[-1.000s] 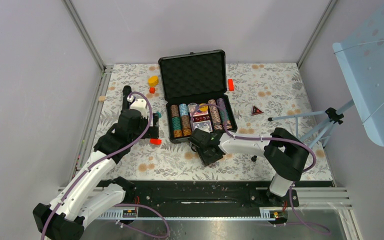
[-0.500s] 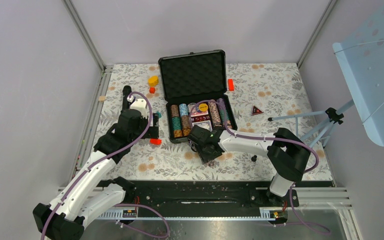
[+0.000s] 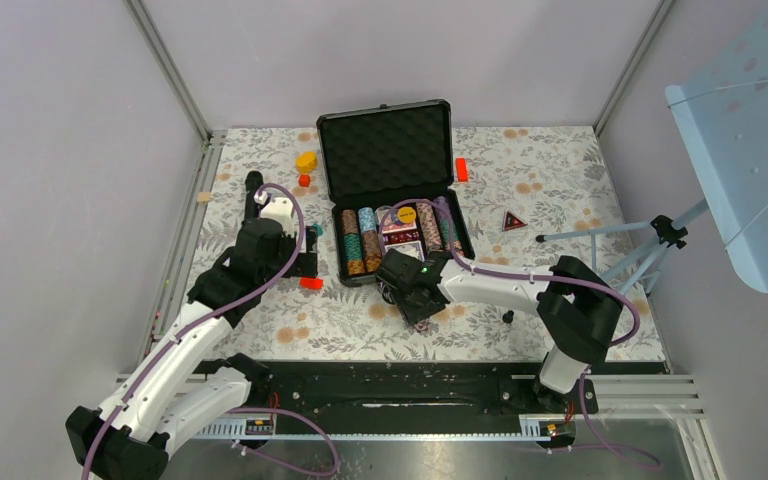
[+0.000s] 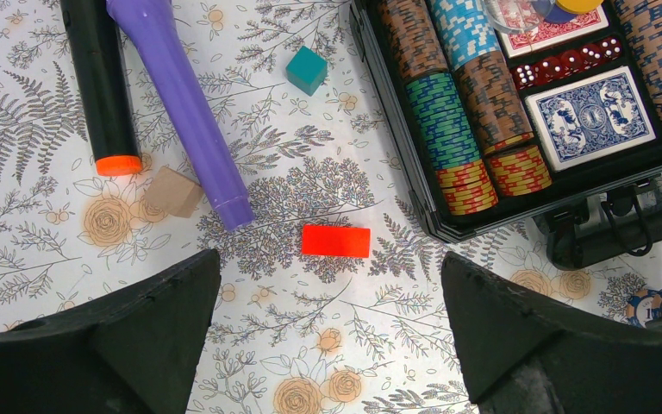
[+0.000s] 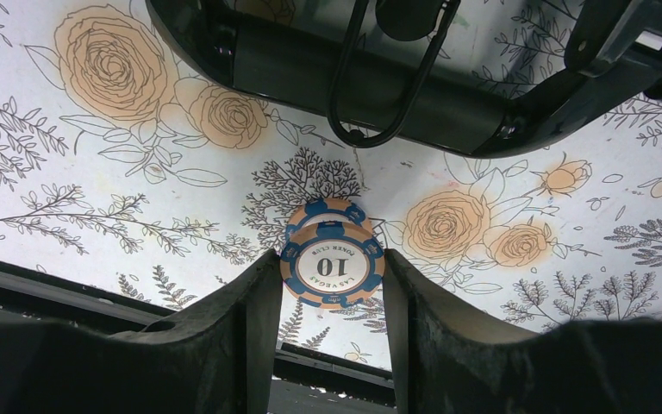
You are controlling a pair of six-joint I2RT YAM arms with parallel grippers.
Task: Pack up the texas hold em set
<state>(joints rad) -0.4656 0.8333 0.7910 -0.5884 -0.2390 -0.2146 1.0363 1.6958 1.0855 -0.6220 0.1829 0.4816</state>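
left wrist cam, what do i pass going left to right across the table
black tube with orange end → purple tube → red block → green chip stack → blue-backed card deck

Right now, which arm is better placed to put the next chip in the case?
Right. The right fingers grip a chip just in front of the case; the left fingers are open and empty, over a red block beside it.

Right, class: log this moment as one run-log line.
left pincer open, hovering | right pincer shut on chip, beside case | case open
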